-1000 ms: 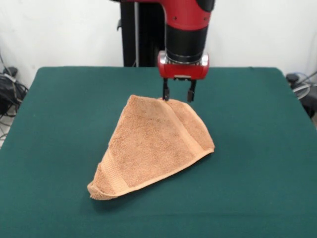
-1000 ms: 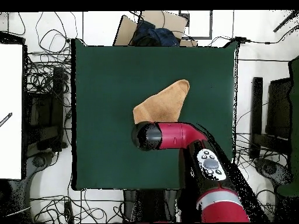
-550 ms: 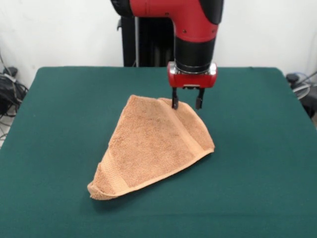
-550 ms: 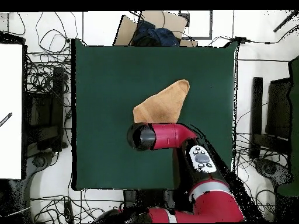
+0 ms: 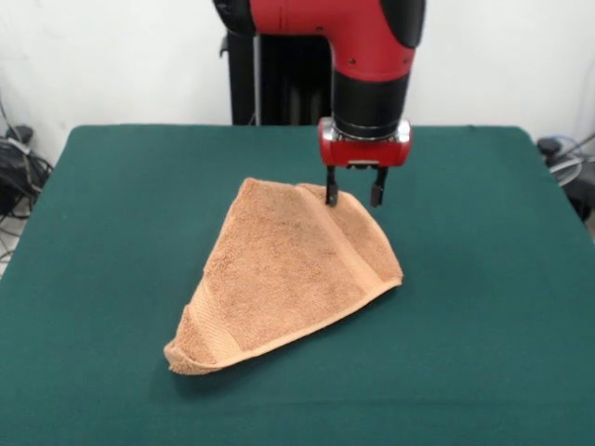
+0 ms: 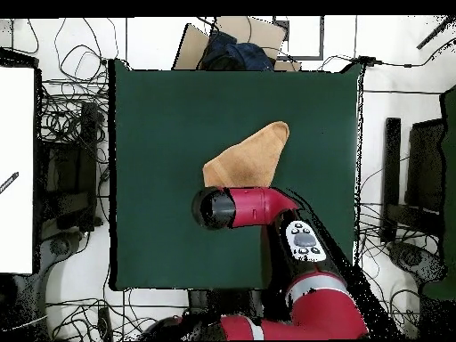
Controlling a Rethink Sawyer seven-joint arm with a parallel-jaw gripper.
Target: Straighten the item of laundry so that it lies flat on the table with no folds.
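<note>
Orange-tan terry towel [image 5: 288, 279], folded into a triangle, mid-table on the dark green cloth top [image 5: 112, 232].
Its long axis runs from 7 o'clock near to 1 o'clock far; the red-and-black gripper [image 5: 352, 197], fingers apart, straddles the far upper edge there.

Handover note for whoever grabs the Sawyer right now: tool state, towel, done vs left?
Tool: open, empty, fingers pointing down over the towel's far edge. One finger is at the raised fold ridge, the other shows against the table beyond the edge. I cannot tell whether either touches the cloth.
Towel: mid-table on the green table, folded over itself into a rough triangle, with a ridge running from the far edge toward the corner at the picture's right in the front view.
Done: nothing unfolded yet.
Left: grip the top layer, pull it open, and smooth the towel flat with no folds.
</note>
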